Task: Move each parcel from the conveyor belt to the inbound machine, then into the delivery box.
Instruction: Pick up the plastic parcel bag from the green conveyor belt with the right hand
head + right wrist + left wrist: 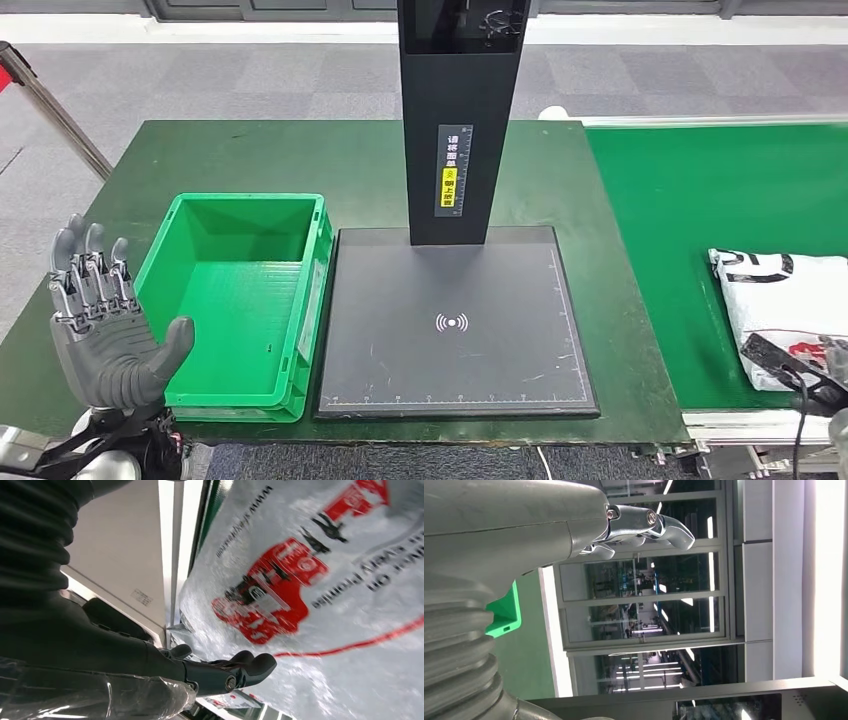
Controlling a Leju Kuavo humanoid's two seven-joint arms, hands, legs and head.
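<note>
Hovering over white parcel (785, 310) at conveyor belt (680, 200) — right hand (805, 368), grip unclear, left hand (105, 325) hovering spread wide beside green delivery box (190, 215)

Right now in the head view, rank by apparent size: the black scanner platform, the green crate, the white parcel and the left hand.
1. Black scanner platform.
2. Green crate.
3. White parcel, cut by the picture's edge, so its rank is unsure.
4. Left hand, nearest the camera yet smallest.
</note>
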